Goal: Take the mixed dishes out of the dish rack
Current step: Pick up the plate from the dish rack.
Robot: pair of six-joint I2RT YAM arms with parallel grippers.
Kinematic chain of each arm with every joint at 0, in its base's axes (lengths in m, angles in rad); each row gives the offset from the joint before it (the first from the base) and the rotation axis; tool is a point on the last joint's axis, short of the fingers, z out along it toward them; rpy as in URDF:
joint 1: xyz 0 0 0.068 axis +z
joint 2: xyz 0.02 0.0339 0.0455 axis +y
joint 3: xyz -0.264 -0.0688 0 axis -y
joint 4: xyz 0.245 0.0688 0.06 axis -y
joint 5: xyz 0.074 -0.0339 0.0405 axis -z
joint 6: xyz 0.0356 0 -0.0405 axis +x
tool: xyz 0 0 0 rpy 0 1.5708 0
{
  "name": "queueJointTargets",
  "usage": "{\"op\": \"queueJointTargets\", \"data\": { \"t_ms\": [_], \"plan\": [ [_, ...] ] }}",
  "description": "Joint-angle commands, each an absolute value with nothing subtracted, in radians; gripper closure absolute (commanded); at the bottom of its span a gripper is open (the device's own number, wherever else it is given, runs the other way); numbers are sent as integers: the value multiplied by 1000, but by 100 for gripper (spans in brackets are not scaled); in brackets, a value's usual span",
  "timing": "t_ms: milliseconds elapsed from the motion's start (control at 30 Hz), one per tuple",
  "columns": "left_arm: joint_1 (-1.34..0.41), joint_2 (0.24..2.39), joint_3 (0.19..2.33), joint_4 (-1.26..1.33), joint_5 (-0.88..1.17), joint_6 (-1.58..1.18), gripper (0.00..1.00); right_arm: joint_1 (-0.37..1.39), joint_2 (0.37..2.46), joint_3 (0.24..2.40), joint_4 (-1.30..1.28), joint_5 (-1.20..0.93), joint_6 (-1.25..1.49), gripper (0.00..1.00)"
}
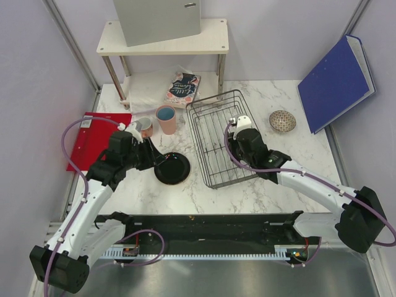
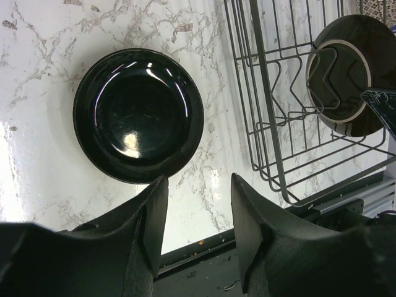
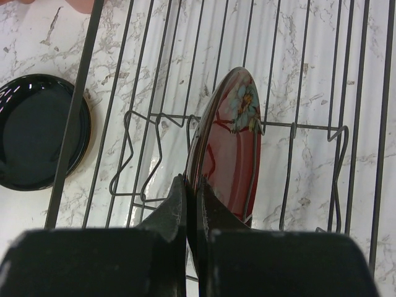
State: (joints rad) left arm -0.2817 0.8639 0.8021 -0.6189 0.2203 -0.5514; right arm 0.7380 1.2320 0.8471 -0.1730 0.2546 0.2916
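One dish stands in the dish rack (image 3: 74, 111): the red floral plate (image 3: 232, 154), upright on its edge and slotted between the bent wire dividers near the middle of the basket. Its face is a deep glossy red with a pale blue flower and a touch of yellow near the top, inside a dark rim. From the left wrist view its back looks dark with a pale foot ring, though the rack wires cross in front of it. The right gripper (image 3: 192, 185) reaches in from the plate's near side, its fingers pressed together on the plate's upper rim, one on each face.

On the marble table (image 1: 204, 198), just left of the rack, the black plate (image 2: 139, 114) lies flat, glossy and round (no pattern can be made out on it from here). The left gripper (image 2: 198, 179) hangs over that plate's near edge with its fingers spread apart and nothing between them.

Farther back on the left, the tall pink cup (image 1: 166, 119) stands upright showing its blue inside, with the small pink mug (image 1: 144, 127) just beside it. The speckled bowl (image 1: 282, 120) sits to the right of the rack, apart from it.
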Motion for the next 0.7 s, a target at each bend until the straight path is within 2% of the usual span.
{"op": "queueJointTargets", "data": {
  "t_ms": [0,367,667],
  "plan": [
    [-282,873,796,-575,250,-537,49,746,1173,891,-195,222,229,100],
    [-310,954,801,-494,290,-592,51,746,1196,770,-117,207,290,100],
    [-481,1046,821,-358,224,-670,46,746,1244,721,-37,163,325,100]
  ]
}}
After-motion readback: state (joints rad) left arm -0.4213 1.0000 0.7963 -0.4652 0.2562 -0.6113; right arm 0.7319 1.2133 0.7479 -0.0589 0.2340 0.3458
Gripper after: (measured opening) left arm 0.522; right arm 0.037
